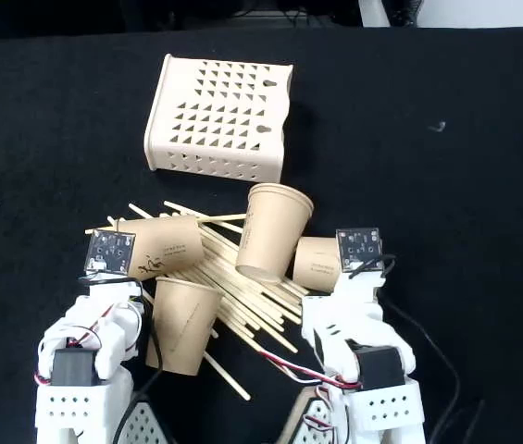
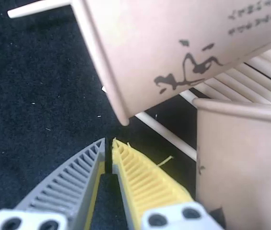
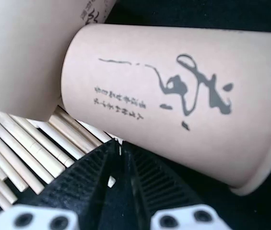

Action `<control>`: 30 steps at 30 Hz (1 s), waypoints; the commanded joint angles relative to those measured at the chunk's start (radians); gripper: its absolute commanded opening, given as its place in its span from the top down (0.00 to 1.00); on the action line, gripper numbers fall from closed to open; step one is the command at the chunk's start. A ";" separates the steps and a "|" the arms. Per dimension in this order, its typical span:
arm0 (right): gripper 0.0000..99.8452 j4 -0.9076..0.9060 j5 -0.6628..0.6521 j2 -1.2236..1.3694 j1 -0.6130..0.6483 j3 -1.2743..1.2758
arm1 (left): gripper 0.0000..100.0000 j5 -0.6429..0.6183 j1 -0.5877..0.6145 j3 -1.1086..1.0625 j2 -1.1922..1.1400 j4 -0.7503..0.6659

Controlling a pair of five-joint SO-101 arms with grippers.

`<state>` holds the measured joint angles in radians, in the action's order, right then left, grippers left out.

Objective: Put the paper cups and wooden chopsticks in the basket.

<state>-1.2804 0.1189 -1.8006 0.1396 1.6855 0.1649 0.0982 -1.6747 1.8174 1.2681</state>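
- Nearest us, the left gripper (image 2: 107,143), with ribbed grey and yellow fingers, has its tips pressed together on nothing, just short of a printed tan paper cup (image 2: 173,52) lying on its side
- We see the right gripper (image 3: 121,149), black-fingered, likewise closed and empty, just beside another lying cup (image 3: 173,96)
- The cream perforated plastic basket (image 1: 219,116) sits on the black table (image 1: 446,185) beyond the pile
- Four cups lie outside it
- The pale wooden chopsticks (image 1: 247,291) are heaped beneath them, between the arms

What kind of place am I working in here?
Probably a robot test bench, not a kitchen: a black-clothed table, with paper cups and wooden chopsticks heaped beside a basket.
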 commanded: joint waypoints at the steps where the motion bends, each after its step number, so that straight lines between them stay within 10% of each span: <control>1: 0.98 -0.003 0.009 -0.056 0.015 0.001 | 0.97 0.012 0.021 -0.018 0.003 -0.002; 16: 0.97 0.164 -0.222 -0.058 -0.167 -0.427 | 0.97 0.014 0.762 0.406 0.006 -0.250; 25: 0.93 0.242 -0.338 -0.036 -0.229 -0.931 | 0.90 0.002 0.791 0.696 0.000 -0.499; 30: 0.87 0.218 -0.327 0.173 -0.236 -1.268 | 0.76 -0.029 0.608 0.768 -0.014 -0.505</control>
<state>-1.0641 -0.2018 -1.7653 -0.0690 0.6283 0.1588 0.8424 -0.9981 1.8297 0.7879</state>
